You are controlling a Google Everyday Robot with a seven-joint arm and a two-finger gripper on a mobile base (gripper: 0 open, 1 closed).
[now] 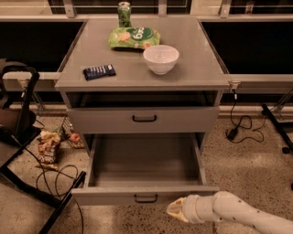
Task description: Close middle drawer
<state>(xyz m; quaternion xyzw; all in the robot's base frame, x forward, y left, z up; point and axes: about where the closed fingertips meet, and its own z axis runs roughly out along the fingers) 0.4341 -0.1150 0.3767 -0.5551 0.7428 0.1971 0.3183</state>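
step: approach | gripper [180,211] just beside open middle drawer [144,170] front, grip state: closed, empty | next: press front, push straight in

The cabinet [197,68] fills the middle of the frame. On its top, a can [124,13] stands at the back edge, with a snack bag [133,37] lying just in front of it. The bowl [160,58] sits in front and to the right of the bag, and a packet [99,71] lies well to the bowl's left. Under the top is the top drawer [183,119]. Below that, the middle drawer [110,195] juts out toward the lower edge of the frame. The gripper [176,210] is at lower right, just below and in front of that drawer's front, right of its handle. A chair [18,123] stands at far left, with wrappers [47,148] on the floor between it and the cabinet. A cable [238,125] lies on the floor to the right.
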